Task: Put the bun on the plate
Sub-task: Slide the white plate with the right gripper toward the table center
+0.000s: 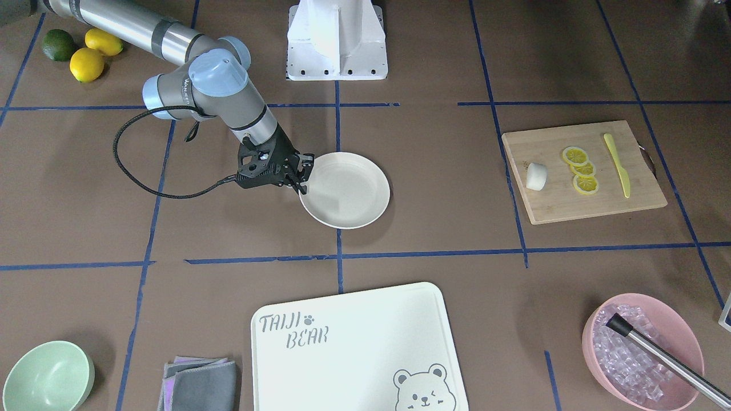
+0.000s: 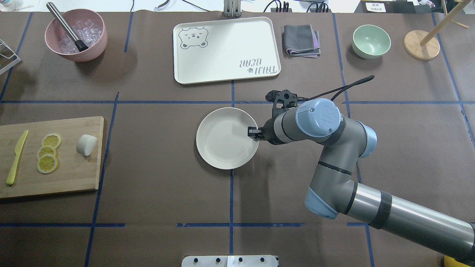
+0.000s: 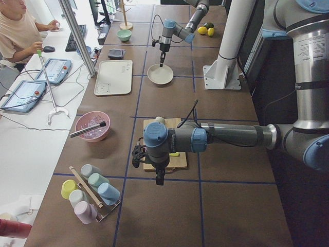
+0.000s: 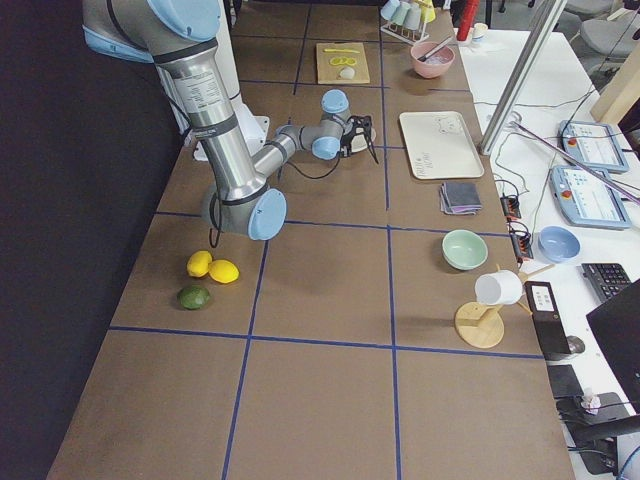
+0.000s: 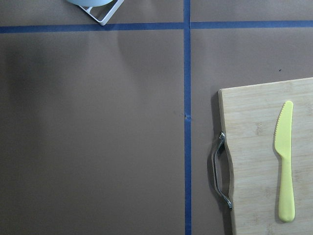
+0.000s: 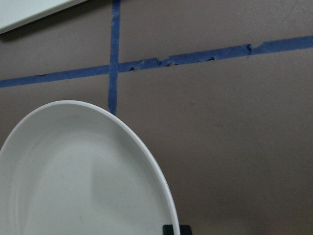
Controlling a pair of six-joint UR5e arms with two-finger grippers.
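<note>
Plainly, we read "TAIJI BEAR" on the white board (image 1: pixel 365 342). The bun (image 1: pixel 536 176) lies on the wooden board (image 1: pixel 571 208) near the counter's left edge. The right gripper's (image 1: pixel 302 174) jaws straddle the plate's (image 1: pixel 354 194) rim; they most likely pinch it, but we cannot tell how the left gripper's (image 3: pixel 159 178) jaws stand.

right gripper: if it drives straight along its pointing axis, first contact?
The rim of the plate: the right gripper points down at the plate's edge, apparently at or touching it. Beneath that, only the table.

Brown table (image 2: pixel 148 193) bears plate (image 2: pixel 226 142), wooden board (image 2: pixel 66 174), white board (image 2: pixel 222 48), green bowl (image 2: pixel 371 41).
</note>
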